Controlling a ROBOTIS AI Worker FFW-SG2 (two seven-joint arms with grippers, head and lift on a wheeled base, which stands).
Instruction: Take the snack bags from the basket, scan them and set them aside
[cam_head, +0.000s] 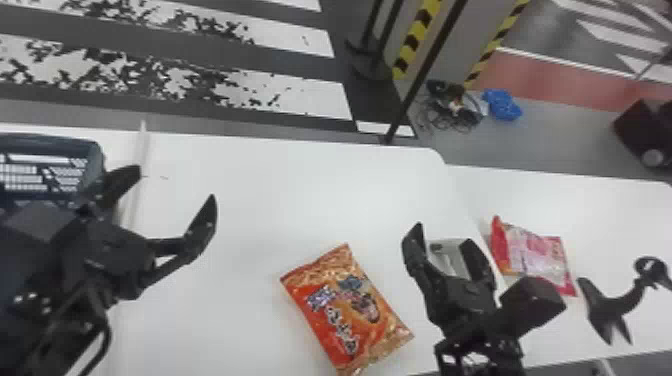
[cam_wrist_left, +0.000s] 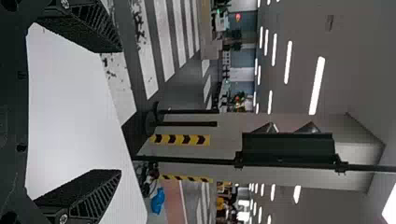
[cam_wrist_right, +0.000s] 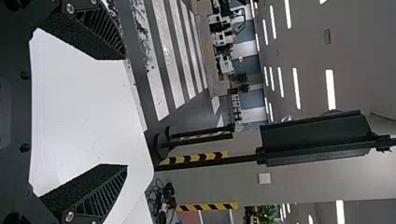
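And it's the right gripper, fingers parted, nothing between them, poised over the white table! Across on the left, the left gripper matches it: spread wide, empty, near the basket. Just beyond the right gripper's fingers there's a grey object; it could be the scanner, but the gripper covers too much of it to be sure.

Now to the prize: the orange snack bag, lying flat between the two grippers, printed front up, nearer the right one, touched by neither. Farther right, the pink snack bag lies on the adjoining table, with a black stand just past it.

So what's the play? I'd call it between bags: pink looks already set aside, orange looks out of the basket and waiting for its scan. The next move calls for the right gripper to come down over the orange bag, close gently on an edge and bring its code to the scanner. Watch that slick, puffy wrapper; a shallow pinch could let it slide!
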